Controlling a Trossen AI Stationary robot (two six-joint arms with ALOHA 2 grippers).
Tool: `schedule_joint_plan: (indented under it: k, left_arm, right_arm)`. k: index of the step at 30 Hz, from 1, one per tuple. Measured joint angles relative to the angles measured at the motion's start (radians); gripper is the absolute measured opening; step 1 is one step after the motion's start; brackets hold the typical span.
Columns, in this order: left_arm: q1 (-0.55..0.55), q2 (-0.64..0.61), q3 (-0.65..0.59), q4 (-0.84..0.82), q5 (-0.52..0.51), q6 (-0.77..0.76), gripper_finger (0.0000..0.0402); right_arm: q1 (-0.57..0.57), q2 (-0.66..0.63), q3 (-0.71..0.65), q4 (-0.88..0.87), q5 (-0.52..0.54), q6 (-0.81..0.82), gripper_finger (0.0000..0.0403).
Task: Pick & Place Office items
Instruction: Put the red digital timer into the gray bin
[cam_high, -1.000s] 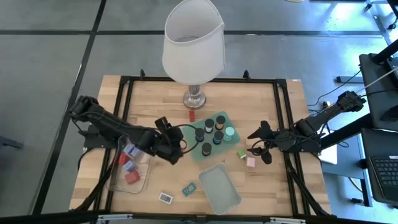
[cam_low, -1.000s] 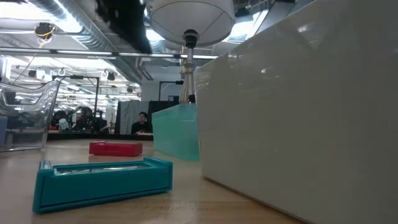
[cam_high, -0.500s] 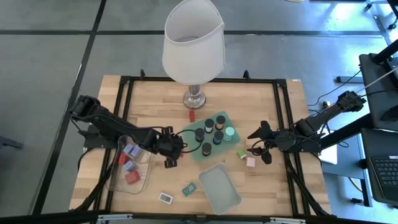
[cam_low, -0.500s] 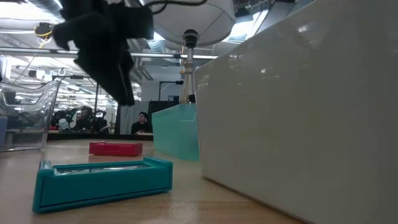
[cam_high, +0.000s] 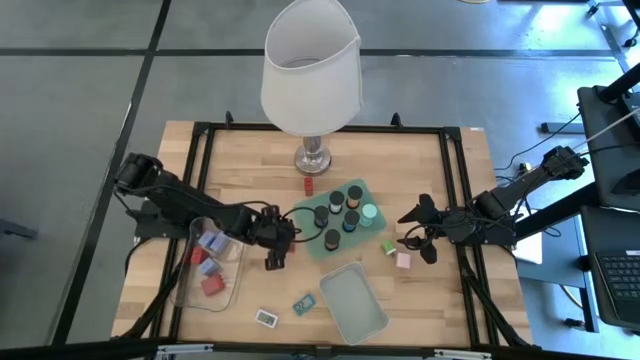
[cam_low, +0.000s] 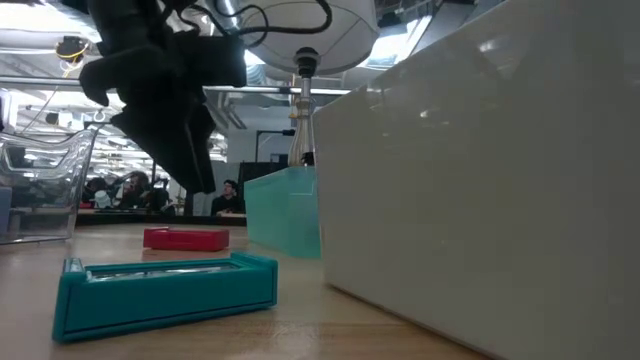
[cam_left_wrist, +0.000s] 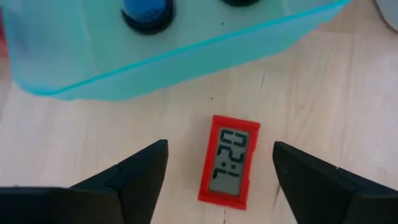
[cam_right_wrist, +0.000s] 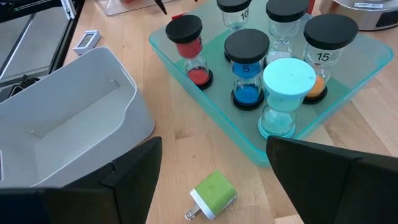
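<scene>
High view: left gripper (cam_high: 276, 253) sits low over the table (cam_high: 250, 160) between the clear bin (cam_high: 184, 285) and the mint tray (cam_high: 363, 230) of timers (cam_high: 329, 239), jaws spread, holding nothing. Right gripper (cam_high: 411, 234) waits right of the tray, jaws spread, empty. Green block (cam_high: 387, 246) and pink block (cam_high: 403, 260) lie just beside it. Grey tray (cam_high: 353, 303), teal clock (cam_high: 304, 303) and white clock (cam_high: 266, 317) sit near the front edge. Lamp (cam_high: 310, 70) at the back.

Low view: left gripper (cam_low: 185, 150) hangs above the red clock (cam_low: 186, 238); teal clock (cam_low: 165, 289) lies nearer the camera.

Left wrist view: red clock (cam_left_wrist: 228, 160) lies flat on the wood between the spread fingers (cam_left_wrist: 144, 171), untouched, just beside the mint tray (cam_left_wrist: 186, 50).

Right wrist view: timers (cam_right_wrist: 247, 68) stand upright in the mint tray (cam_right_wrist: 214, 106); green block (cam_right_wrist: 212, 192) lies between the spread fingers (cam_right_wrist: 134, 168), untouched; grey tray (cam_right_wrist: 68, 124) alongside.
</scene>
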Motion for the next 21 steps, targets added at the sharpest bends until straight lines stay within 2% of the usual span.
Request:
schedule_joint_plan:
  k: [4,14,21]
  left_arm:
    - [0.0,0.046,0.0,0.025,0.028,0.028,0.0304]
    - [0.017,0.168,0.004,0.041,0.032,0.053,0.0306]
    - [0.027,0.176,0.004,0.044,0.082,0.015,0.0287]
  right_arm:
    - [0.0,0.0,0.0,0.0,0.0,0.0,0.0291]
    - [0.0,0.0,0.0,0.0,0.0,0.0,0.0291]
    - [0.0,0.0,0.0,0.0,0.001,0.0,0.0291]
